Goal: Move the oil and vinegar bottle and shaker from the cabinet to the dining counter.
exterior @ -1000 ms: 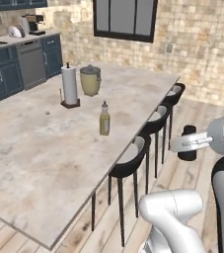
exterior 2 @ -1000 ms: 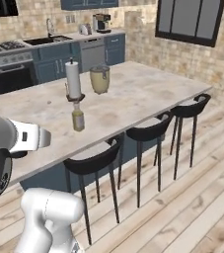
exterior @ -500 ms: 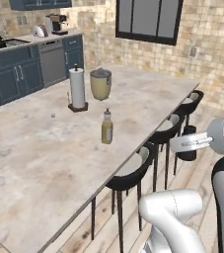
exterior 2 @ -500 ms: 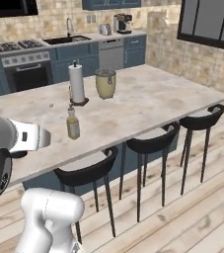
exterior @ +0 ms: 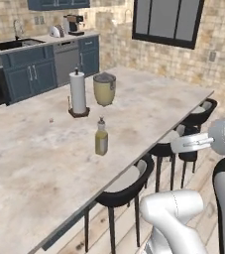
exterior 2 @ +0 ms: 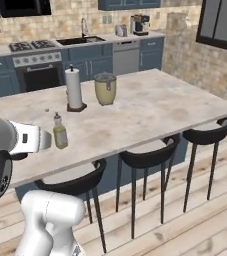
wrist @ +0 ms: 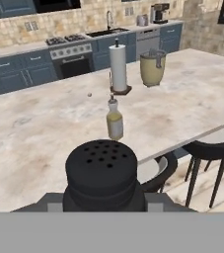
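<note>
1. Clearly, the shaker [wrist: 101, 173] sits clamped in the gripper [wrist: 102, 200] — its dark perforated dome looms at 6 o'clock in the hand view.
2. The oil and vinegar bottle [exterior: 101, 137] stands upright on the dining counter [exterior: 29, 163], near its stool-side edge.
3. From the bottle, the paper towel roll [exterior: 78, 94] stands at 11 o'clock — the beige pot [exterior: 104, 89] at 12.
4. Dark stools [exterior 2: 147, 159] line the counter's edge.
</note>
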